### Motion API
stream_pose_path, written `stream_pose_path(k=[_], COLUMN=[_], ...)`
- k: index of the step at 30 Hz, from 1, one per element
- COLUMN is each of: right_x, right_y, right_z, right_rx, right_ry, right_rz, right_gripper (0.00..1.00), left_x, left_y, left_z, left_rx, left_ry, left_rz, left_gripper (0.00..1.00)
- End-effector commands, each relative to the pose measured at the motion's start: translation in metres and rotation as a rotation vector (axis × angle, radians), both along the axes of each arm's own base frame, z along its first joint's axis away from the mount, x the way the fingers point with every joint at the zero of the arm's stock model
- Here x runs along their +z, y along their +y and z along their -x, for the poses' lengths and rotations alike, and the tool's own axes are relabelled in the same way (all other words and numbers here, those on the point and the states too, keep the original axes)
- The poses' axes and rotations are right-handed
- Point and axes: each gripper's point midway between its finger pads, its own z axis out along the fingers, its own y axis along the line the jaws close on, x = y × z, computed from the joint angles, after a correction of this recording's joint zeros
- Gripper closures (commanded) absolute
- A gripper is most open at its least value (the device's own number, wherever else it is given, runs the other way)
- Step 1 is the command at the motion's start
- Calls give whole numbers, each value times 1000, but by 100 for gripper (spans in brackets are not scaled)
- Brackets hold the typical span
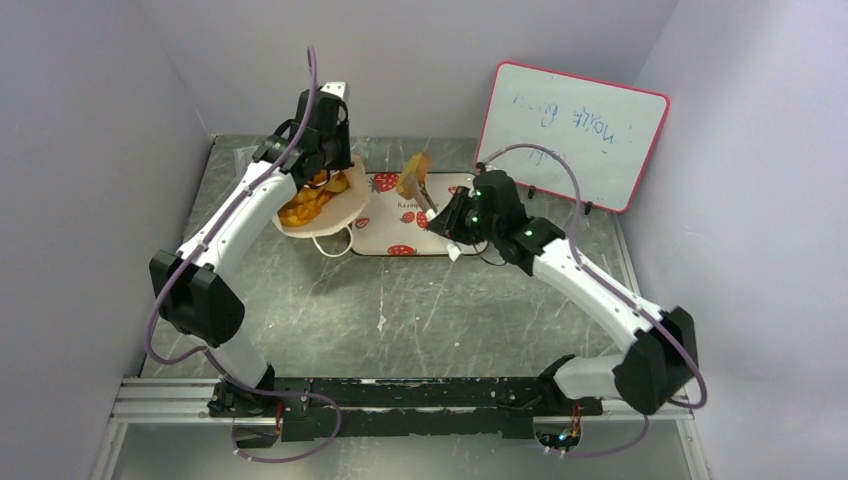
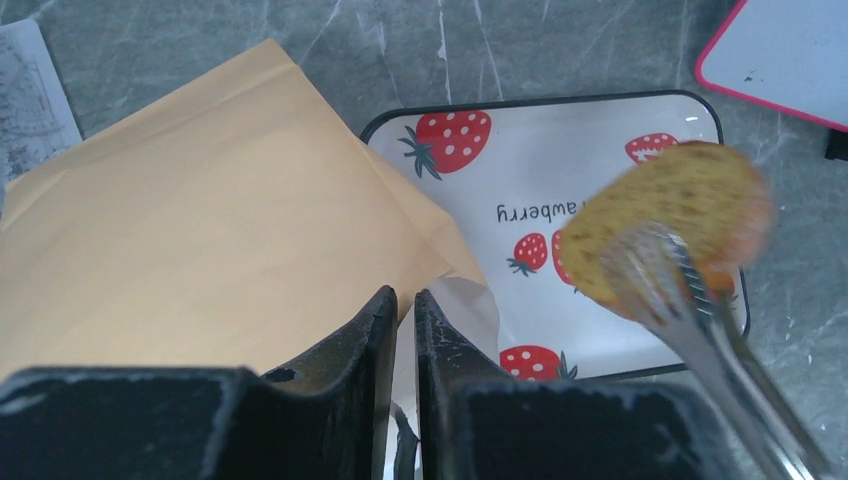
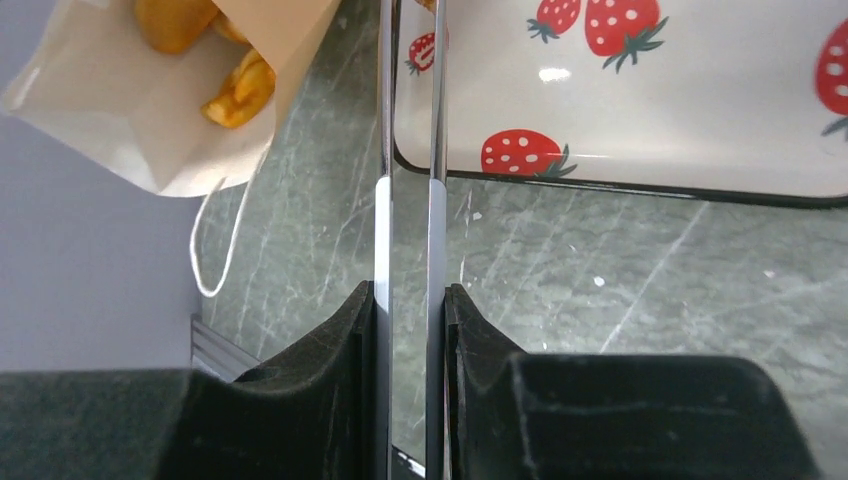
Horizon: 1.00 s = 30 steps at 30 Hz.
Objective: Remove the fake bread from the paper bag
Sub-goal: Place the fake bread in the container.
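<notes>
The paper bag (image 1: 335,212) lies at the back left with its mouth open toward me, and several golden fake breads (image 1: 308,203) show inside. My left gripper (image 1: 322,165) is shut on the bag's upper edge (image 2: 200,230); its jaws stand almost together. My right gripper (image 1: 447,215) is shut on slim silver tongs (image 3: 410,200). The tongs pinch a round brownish bread slice (image 1: 413,175) above the strawberry-print tray (image 1: 470,240). The left wrist view shows the slice (image 2: 670,220) blurred over the tray (image 2: 560,170). The right wrist view shows the bag (image 3: 100,120) with breads (image 3: 235,85).
A pink-rimmed whiteboard (image 1: 575,135) leans at the back right. The bag's white cord handle (image 3: 215,240) hangs onto the table beside the tray (image 3: 650,100). A printed sheet (image 2: 30,100) lies at the far left. Grey walls close in on both sides.
</notes>
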Motion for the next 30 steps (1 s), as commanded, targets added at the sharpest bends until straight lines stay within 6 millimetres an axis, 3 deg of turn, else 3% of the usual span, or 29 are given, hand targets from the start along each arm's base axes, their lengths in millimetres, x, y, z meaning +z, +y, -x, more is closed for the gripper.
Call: stream_pose_path(k=[1,9,19,22,27,30], right_x=[-6,-41,-65,-73,-87,-98], right_y=[30,69,82,77,76,74], right_z=[-19,-38,-52,-57,-61,-65], right_rx=[90,250,339,339,356,358], right_ry=[-13,89,177,197,226,243], right_rz=[-74,-209,-284,-298,-311,-307], right_gripper=[100,100,100,100,98,96], left_x=[16,25,23,7,-8,-18], left_y=[5,6,0,4,17,22], left_z=[8,7,8,20,55,78], left_rx=[3,3,-41,-58,-39,-27], left_ry=[-34,-48,-35,14,12,30], left_rz=[22,20,18,-18,-27,-39], left_gripper=[93,93,93,90,68,61])
